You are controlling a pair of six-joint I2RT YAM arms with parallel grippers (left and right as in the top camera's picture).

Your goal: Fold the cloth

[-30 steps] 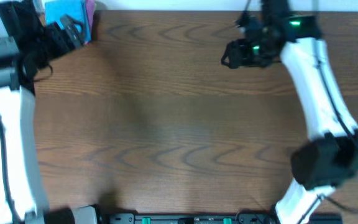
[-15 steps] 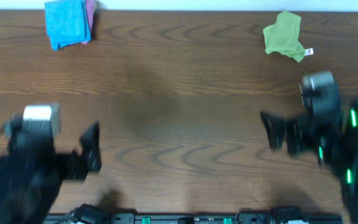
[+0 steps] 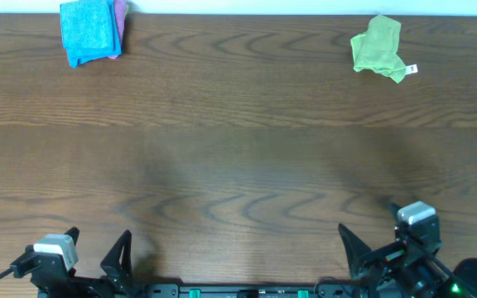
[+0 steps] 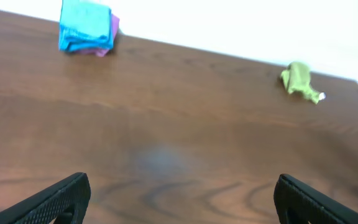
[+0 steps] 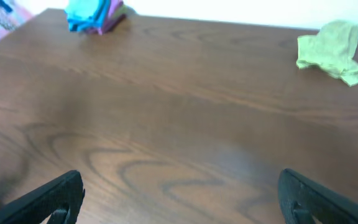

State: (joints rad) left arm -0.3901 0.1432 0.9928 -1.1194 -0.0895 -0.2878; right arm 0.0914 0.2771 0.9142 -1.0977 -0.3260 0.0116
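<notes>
The sky-blue cloth (image 3: 88, 31) lies folded in a small stack at the table's far left corner, on top of a purple cloth (image 3: 121, 16). It also shows in the left wrist view (image 4: 84, 26) and the right wrist view (image 5: 89, 14). My left gripper (image 3: 94, 258) is open and empty at the front left edge, far from the cloth. My right gripper (image 3: 369, 242) is open and empty at the front right edge. Both wrist views show wide-spread fingers over bare wood: the left gripper (image 4: 182, 199) and the right gripper (image 5: 182, 199).
A crumpled yellow-green cloth with a white tag (image 3: 378, 48) lies at the far right, also in the left wrist view (image 4: 299, 81) and the right wrist view (image 5: 329, 50). The wooden table (image 3: 238, 157) fills the view between the cloths and the arms.
Both arms have pulled back from the far corners to the front edge. The left arm has left the blue cloth folded in the far left corner.
</notes>
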